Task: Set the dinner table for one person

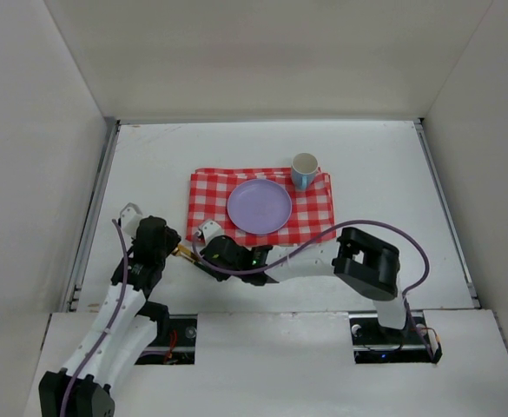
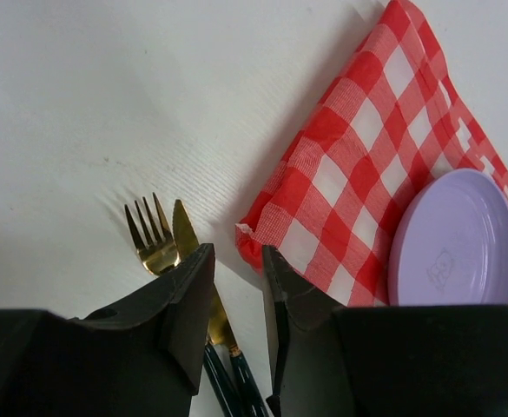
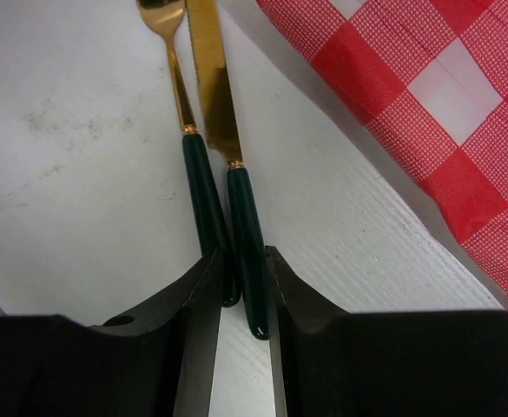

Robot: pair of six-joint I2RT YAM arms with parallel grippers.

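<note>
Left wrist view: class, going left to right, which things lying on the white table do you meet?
Gold-tined fork with dark green handle, gold-bladed knife, red-and-white checkered cloth, round lilac plate.

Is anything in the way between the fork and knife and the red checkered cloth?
No, nothing I can see. Only bare table lies between the fork and knife and the cloth.
</note>
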